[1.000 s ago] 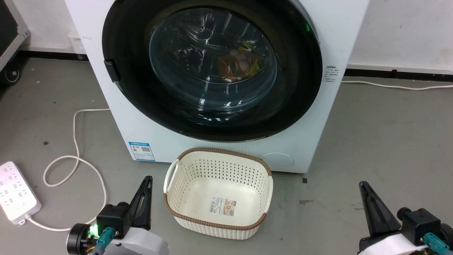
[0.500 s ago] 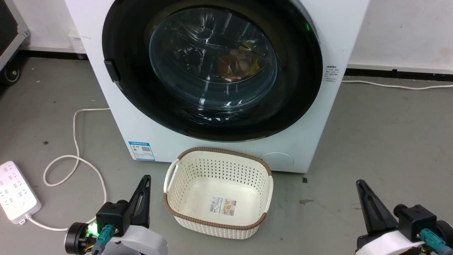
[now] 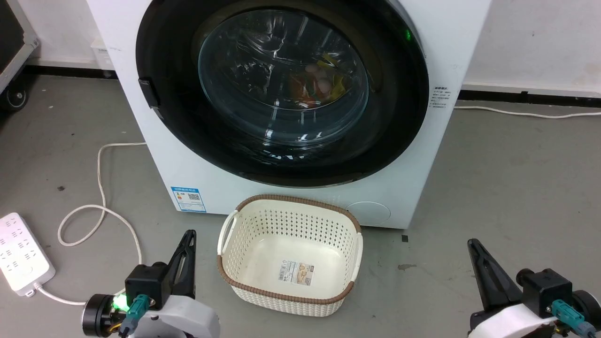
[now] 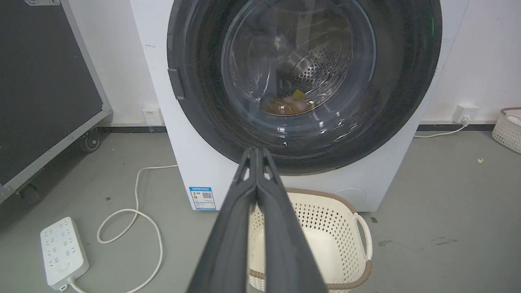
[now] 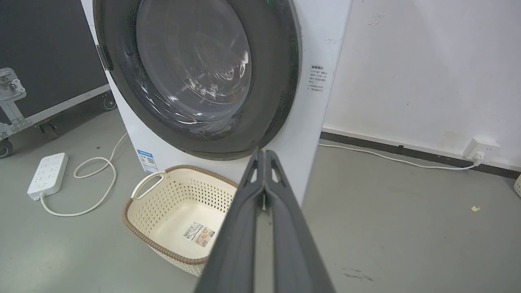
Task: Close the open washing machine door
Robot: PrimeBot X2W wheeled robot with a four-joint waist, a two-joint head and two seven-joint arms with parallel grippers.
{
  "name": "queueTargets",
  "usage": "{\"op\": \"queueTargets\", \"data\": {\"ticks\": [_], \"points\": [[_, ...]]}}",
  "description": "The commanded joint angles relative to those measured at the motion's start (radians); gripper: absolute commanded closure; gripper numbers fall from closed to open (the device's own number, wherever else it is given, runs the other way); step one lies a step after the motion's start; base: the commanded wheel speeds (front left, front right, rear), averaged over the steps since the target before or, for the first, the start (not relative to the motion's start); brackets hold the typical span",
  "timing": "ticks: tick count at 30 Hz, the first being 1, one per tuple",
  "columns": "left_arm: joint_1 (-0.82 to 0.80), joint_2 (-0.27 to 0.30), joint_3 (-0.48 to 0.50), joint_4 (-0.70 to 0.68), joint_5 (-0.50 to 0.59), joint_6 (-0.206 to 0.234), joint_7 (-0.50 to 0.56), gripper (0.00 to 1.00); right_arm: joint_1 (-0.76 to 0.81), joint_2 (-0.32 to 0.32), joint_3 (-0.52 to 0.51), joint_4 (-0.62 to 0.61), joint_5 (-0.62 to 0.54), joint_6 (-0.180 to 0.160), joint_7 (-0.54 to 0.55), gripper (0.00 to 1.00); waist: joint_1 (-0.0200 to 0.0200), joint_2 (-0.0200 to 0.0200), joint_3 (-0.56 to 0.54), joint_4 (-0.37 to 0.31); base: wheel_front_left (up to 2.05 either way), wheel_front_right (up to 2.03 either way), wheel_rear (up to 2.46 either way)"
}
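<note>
Both finger pairs are pressing tip to tip, clenching on nothing: left gripper (image 3: 189,237) and right gripper (image 3: 473,246) are hanging low, pointing level and forward. Cream basket (image 3: 293,199) is sitting between them, nearer the left fingers. Washing machine door (image 3: 281,89) is lying ahead of and above both tips, well apart. It is round, so it has no long axis, and its face is looking straight at the fingers. Latch tab (image 3: 148,96) is sitting beyond the left fingers, so I'm judging the left arm nearer. Door is looking flush on the white washing machine (image 3: 413,164), with a glossy black rim and bulging glass showing coloured laundry (image 3: 314,84). I'm judging it closed; whether the latch has caught, I cannot tell.
</note>
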Motion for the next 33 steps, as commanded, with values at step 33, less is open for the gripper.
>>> {"op": "queueTargets", "data": {"ticks": [33], "points": [[0.018, -0.012, 0.026, -0.054, 0.039, 0.029, 0.082, 1.00, -0.032, 0.004, 0.028, -0.024, -0.015, -0.001, 0.076, 1.00, -0.0001, 0.0000, 0.004, 0.003, 0.00, 0.00, 0.00]]}}
